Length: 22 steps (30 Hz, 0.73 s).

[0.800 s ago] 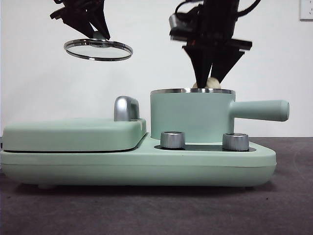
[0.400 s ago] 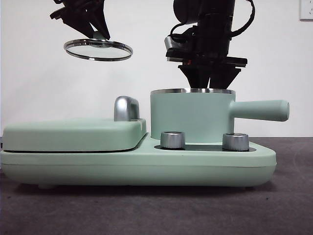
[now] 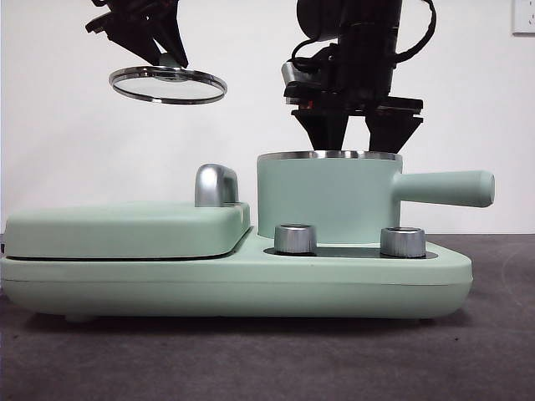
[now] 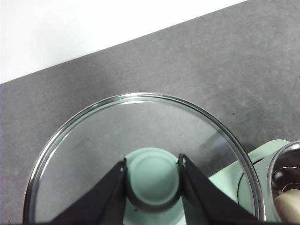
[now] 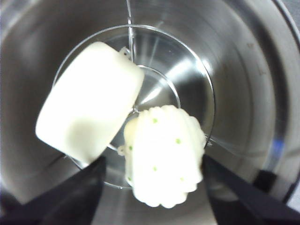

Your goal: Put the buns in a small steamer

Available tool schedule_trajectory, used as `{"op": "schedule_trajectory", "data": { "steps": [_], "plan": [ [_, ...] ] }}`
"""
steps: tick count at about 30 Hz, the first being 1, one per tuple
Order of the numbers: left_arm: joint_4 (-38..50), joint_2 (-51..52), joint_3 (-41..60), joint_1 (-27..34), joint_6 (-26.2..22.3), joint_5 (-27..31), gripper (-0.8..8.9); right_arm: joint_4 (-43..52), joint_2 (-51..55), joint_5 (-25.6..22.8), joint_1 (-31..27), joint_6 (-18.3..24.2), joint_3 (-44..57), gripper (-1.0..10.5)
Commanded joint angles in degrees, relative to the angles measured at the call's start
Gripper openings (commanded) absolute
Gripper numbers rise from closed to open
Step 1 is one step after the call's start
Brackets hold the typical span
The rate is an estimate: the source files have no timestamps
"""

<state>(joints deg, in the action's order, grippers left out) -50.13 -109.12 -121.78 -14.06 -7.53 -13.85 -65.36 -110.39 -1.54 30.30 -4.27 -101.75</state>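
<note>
Both cream-white buns are seen lying inside the small mint-green round steamer pot [image 3: 326,196] with the steel rim, while its glass lid is held aloft.

Nearest, on the dark grey tabletop [image 3: 251,359], stands the mint-green appliance base [image 3: 234,284] with two steel knobs [image 3: 295,238]; the flat lidded mint-green griddle [image 3: 125,230] is carried on one side and the pot, with its straight side handle [image 3: 443,188], on the other. Above the pot's rim the right claw [image 3: 358,134] is seen, jaws spread and empty. Beneath it, on the steel floor, the smooth rounded bun [image 5: 89,117] and the ridged green-specked bun [image 5: 164,154] lie touching. Above the griddle side, the round steel-rimmed glass lid [image 3: 167,84] is held level by the left claw [image 4: 152,176], pinched onto the lid's green knob [image 4: 152,178].
</note>
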Motion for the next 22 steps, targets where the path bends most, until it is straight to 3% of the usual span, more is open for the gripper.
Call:
{"op": "schedule_trajectory", "data": {
  "steps": [1, 8, 13, 22],
  "plan": [
    [1.2, 0.0, -2.2, -0.2, -0.3, -0.5, 0.15, -0.2, -0.8, 0.0, 0.3, 0.6, -1.9, 3.5],
    [1.2, 0.0, -2.2, -0.2, -0.3, -0.5, 0.15, -5.6, -0.7, -0.7, 0.3, 0.5, -9.5, 3.6],
    [0.7, 0.0, -2.2, -0.4, -0.3, -0.5, 0.15, -12.1, 0.2, -4.1, 0.3, 0.6, -16.5, 3.9],
    [0.0, 0.0, -2.2, -2.4, 0.6, -0.5, 0.15, -15.8, 12.5, -4.5, 0.4, 0.5, -17.1, 3.9]
  ]
}}
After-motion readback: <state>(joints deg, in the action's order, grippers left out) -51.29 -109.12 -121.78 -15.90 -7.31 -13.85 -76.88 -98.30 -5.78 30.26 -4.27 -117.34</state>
